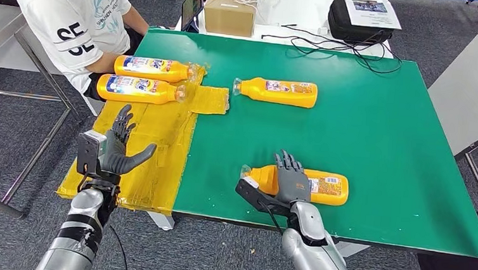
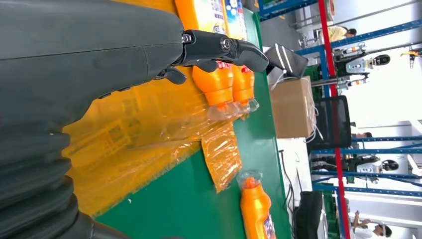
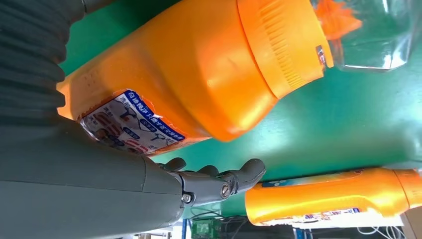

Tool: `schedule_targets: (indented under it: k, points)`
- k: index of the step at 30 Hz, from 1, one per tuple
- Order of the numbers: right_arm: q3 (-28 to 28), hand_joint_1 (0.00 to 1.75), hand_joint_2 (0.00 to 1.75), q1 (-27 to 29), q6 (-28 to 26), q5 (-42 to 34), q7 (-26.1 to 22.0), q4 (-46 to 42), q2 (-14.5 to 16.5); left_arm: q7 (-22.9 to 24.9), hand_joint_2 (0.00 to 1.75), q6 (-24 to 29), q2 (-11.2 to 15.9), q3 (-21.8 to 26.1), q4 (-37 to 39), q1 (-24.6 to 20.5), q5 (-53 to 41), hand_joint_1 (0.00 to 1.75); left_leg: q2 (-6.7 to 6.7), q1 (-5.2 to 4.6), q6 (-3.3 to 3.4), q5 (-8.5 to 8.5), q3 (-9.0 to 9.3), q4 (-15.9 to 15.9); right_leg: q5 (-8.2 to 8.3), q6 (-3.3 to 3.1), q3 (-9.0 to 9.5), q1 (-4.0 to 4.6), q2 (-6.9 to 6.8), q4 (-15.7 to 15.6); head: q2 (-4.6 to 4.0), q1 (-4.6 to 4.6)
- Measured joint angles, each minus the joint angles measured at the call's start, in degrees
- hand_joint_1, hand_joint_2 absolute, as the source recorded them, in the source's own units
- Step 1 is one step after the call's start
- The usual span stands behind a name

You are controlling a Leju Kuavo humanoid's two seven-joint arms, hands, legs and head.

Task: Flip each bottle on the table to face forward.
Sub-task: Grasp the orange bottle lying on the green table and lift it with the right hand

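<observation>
- Bottles first: four orange plastic bottles with clear caps lie on their sides on the green-topped counter [image 1: 382, 139].
- Nearest orange bottle [image 1: 328, 187] lies close to the counter's front edge, cap end toward the robot's left. Right robot hand [image 1: 292, 180] rests across its middle nearly level, fingers reaching straight past the body. Right wrist view shows the label edge against the palm and fingers [image 3: 219, 181] spread past the bottle, not wrapped under it. Judgement: this is a pressing contact meant for rolling the bottle over, not a lift. I read the hand as touching rather than gripping.
- Far orange bottle [image 1: 279, 91] lies alone mid-counter, well apart from the near one, label side up, cap toward the left.
- Two labelled orange bottles [image 1: 144, 79] lie side by side, touching or nearly so, on the crinkled yellow plastic sheet [image 1: 153, 148] at the counter's left end, caps pointing toward the green area. Likely the finished pile, both printed faces showing.
- Left robot hand [image 1: 120, 149] hovers open above the yellow sheet, palm turned inward, holding nothing; probably parked out of the way.
- Person in a white shirt [image 1: 73, 15] sits behind the left end.
</observation>
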Motion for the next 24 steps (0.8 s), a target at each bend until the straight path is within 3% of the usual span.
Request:
schedule_targets:
  k: [24]
  points:
    - [-0.2,0.00,1.75,4.2,3.1,3.3,2.8,-7.2,-4.2,-0.3,1.75,-0.2,0.7,1.2,0.1,0.9,-0.2,0.00,-0.01,0.00,0.00,0.00,0.01,0.0,0.00,0.00,0.01,0.00,0.00,0.0,0.00,-0.01]
